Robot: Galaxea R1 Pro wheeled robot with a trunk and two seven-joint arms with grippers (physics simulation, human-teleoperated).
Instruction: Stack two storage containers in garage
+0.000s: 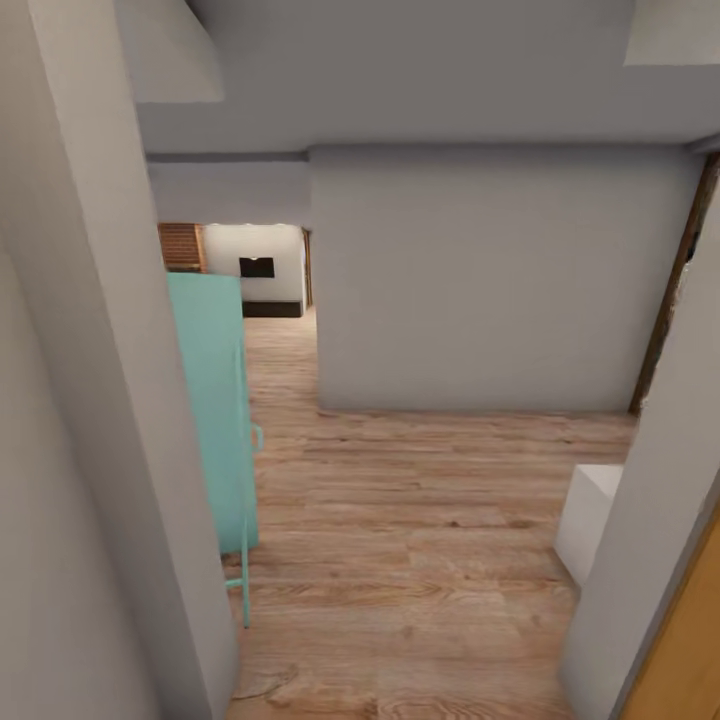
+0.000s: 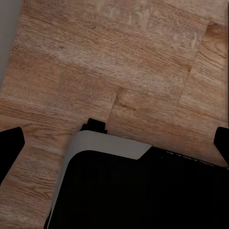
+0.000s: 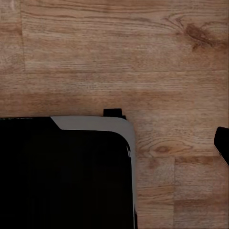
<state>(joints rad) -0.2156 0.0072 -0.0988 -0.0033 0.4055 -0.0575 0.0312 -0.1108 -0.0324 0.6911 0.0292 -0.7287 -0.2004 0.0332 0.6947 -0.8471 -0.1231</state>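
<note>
The two storage containers are out of view, as are the garage and its dark floor. Far down the corridor the living room shows, with its red-brick fireplace and black TV. In the left wrist view my left gripper is open; its dark fingertips stand wide apart with nothing between them, above my black and grey base and light wood planks. My right gripper hangs over the same planks with one fingertip at the frame's edge, open and holding nothing.
I stand in a narrow passage on a light wood-plank floor. A grey wall is close on my left, with a teal panel beyond it. A grey wall block faces me. At the right stand a white box and an orange-wood door.
</note>
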